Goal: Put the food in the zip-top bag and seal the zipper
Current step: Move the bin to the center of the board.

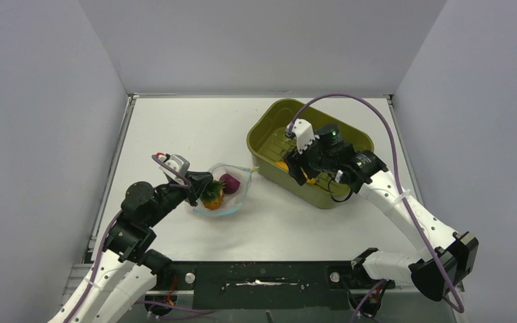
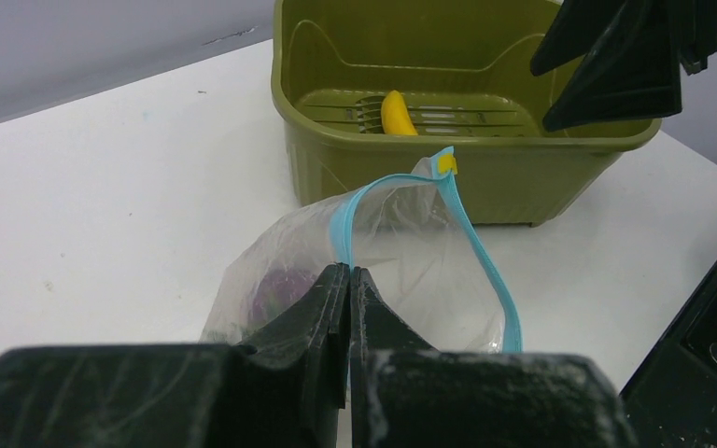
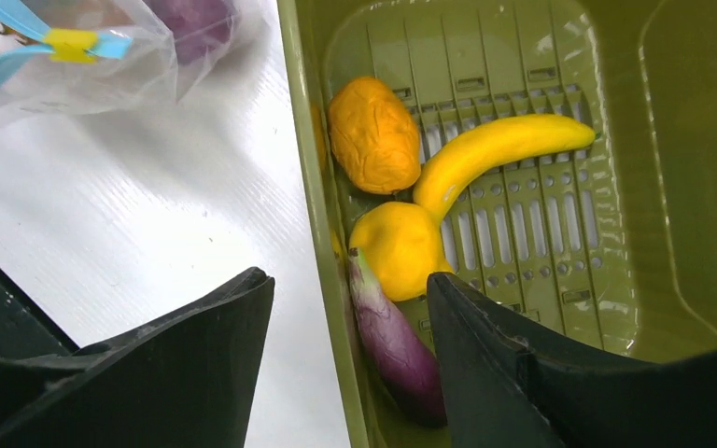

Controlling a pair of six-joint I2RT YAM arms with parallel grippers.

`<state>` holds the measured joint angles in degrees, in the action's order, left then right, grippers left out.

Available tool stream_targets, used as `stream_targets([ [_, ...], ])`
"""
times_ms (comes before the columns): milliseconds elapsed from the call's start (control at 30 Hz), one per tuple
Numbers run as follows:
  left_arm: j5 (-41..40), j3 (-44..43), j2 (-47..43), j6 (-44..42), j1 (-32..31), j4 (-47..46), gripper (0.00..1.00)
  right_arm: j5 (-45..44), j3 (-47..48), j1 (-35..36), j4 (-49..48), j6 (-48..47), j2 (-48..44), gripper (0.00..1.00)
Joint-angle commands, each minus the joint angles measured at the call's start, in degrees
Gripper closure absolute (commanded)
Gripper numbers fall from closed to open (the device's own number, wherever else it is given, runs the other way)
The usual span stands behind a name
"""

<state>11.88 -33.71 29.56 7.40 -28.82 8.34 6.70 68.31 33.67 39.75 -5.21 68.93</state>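
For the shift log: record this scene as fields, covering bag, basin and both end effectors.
left end effector: shut on the mouth edge of the zip-top bag
right end effector: open, empty, over the wall of the green basin
in bag: leafy-topped orange fruit, purple round piece
in basin: banana, orange piece, yellow piece, purple eggplant
zipper: unsealed
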Motion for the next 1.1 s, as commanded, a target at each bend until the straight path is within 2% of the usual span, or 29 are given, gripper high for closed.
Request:
stream_targets([
  [0, 0.74, -2.32, -1.01, 2.66, -0.05, -2.96, 1.00, 0.23, -1.57, -0.28, -1.42, -2.17, 2.30, 0.38],
  [167, -0.13, -1.58, -2.33, 3.11, -0.05, -3.07, 1.00, -0.74, -2.23, -0.26, -2.57, -2.95, 5.49, 0.39],
  [300, -0.25, -1.34, -2.18, 4.34, -0.08, -3.41, 1.00, 1.10, -4.06, -0.25, -4.52, -0.76, 7.01, 0.46],
  [467, -0.28, -1.27, -2.00, 4.68, -0.09, -2.99, 1.00, 0.23, -4.11, -0.22, -6.84, 8.00, 8.20, 0.63],
  [600, -0.54, -1.13, -1.93, 4.82, -0.10, -3.20, 1.00, 1.13, -6.44, -0.19, -11.37, 16.85, 6.05, 0.76],
  [667, -1.01, -0.70, -2.04, 4.77, -0.05, -3.78, 1.00, -1.09, -7.75, -0.03, -13.49, 21.56, 5.10, 0.83],
  [900, -1.46, -0.89, -0.46, 3.05, -0.10, -5.88, 1.00, -9.49, -11.10, 0.17, -20.17, 38.49, 2.66, 0.83],
  [1067, -0.92, -1.76, 2.34, 1.33, -0.10, -6.31, 1.00, -11.17, -11.89, 0.70, -23.32, 43.44, 3.13, 0.82],
])
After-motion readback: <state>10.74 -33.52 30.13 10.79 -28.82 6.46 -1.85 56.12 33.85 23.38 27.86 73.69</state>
